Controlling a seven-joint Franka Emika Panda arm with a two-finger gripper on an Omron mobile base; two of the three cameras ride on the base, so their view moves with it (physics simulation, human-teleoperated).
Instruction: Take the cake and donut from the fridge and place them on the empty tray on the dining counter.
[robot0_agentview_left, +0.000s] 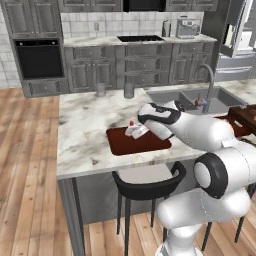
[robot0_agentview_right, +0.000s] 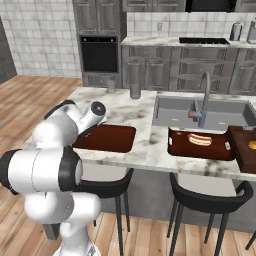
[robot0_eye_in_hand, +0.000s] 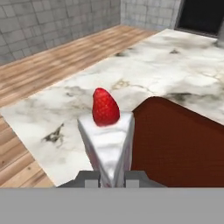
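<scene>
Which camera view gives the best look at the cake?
The hand view: the cake stands close and large, strawberry on top, gripper shut on its base. The left base view shows it small over the tray. In the right base view the arm hides it.

Bright even rendered light, faint soft shadows, no glare, slightly coarse.
</scene>
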